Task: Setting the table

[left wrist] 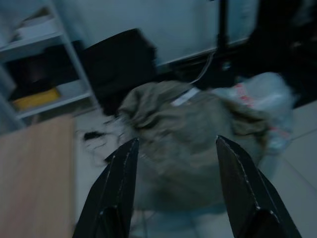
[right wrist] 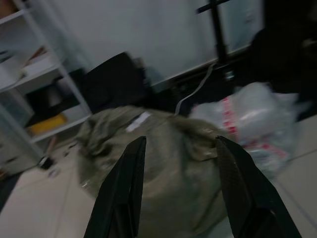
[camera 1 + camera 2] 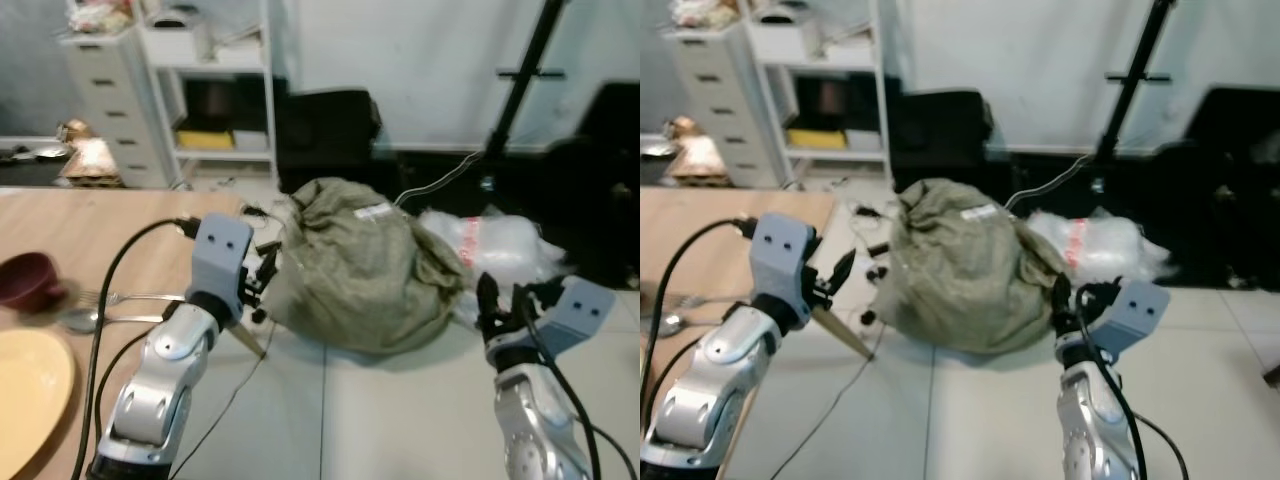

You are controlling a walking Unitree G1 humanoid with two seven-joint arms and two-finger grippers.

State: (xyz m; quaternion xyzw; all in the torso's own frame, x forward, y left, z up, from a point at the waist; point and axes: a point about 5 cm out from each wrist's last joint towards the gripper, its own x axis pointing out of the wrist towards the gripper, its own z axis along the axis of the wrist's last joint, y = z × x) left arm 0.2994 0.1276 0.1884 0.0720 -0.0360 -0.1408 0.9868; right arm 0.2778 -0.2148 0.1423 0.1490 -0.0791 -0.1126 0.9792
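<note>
The left gripper (image 1: pixel 173 198) and right gripper (image 2: pixel 181 193) are hovering with fingers apart, holding nothing. Well to the left of the left gripper, on the wooden table (image 3: pixel 70 225), are lying a round yellow plate (image 3: pixel 25 395), dark red bowl (image 3: pixel 28 280) and metal fork (image 3: pixel 125 297). The plate is probably rigid, breakable, best taken by its rim. No writing is reading clearly.
</note>
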